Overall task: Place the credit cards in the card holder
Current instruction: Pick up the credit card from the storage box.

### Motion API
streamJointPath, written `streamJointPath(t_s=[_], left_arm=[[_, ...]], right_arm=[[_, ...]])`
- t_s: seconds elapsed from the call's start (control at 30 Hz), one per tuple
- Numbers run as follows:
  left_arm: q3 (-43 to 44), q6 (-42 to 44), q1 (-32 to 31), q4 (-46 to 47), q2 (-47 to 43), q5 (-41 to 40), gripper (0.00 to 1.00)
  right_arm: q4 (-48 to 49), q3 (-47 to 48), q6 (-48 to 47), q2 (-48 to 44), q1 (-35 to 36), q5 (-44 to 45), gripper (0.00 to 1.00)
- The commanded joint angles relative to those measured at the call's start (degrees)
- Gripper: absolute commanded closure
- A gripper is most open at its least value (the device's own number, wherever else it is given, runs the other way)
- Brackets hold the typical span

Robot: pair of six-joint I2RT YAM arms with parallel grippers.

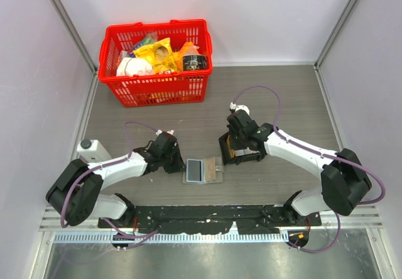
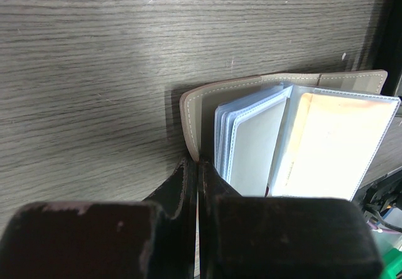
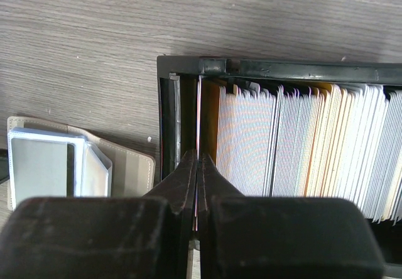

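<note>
The grey-beige card holder (image 1: 202, 170) lies open on the table between the arms, its pale blue pockets (image 2: 251, 147) fanned up. My left gripper (image 2: 198, 164) is shut on the edge of its left cover, at the holder's left side (image 1: 180, 165). Several credit cards (image 3: 301, 141) stand on edge, packed in a black tray (image 3: 282, 68) just right of the holder (image 3: 125, 166). My right gripper (image 3: 198, 156) reaches into the tray's left end (image 1: 233, 146) and is shut on one thin card (image 3: 199, 115), which stands apart from the stack.
A red basket (image 1: 157, 62) full of groceries stands at the back left. A small white box (image 1: 93, 148) sits by the left wall. Pale walls close in the table on three sides.
</note>
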Motion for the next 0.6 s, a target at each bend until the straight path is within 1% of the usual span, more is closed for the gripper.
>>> streamJointPath(t_s=[0.0, 0.27, 0.5, 0.57], left_arm=[[0.04, 1.57, -0.17, -4.19, -0.7, -1.29, 1.0], [-0.14, 1.57, -0.08, -4.37, -0.97, -1.55, 1.0], [0.22, 1.66, -0.08, -4.28, -0.53, -1.38, 1.0], [0.22, 1.66, -0.08, -4.19, -0.44, -1.38, 1.0]], right_arm=[[0.42, 3.27, -2.13, -1.32, 0.18, 1.07, 0.96], [3.67, 0.73, -0.02, -0.62, 0.18, -4.3, 0.92], [3.41, 0.9, -0.19, -0.88, 0.18, -4.39, 0.91], [3.15, 0.9, -0.37, -0.79, 0.18, -4.66, 0.87]])
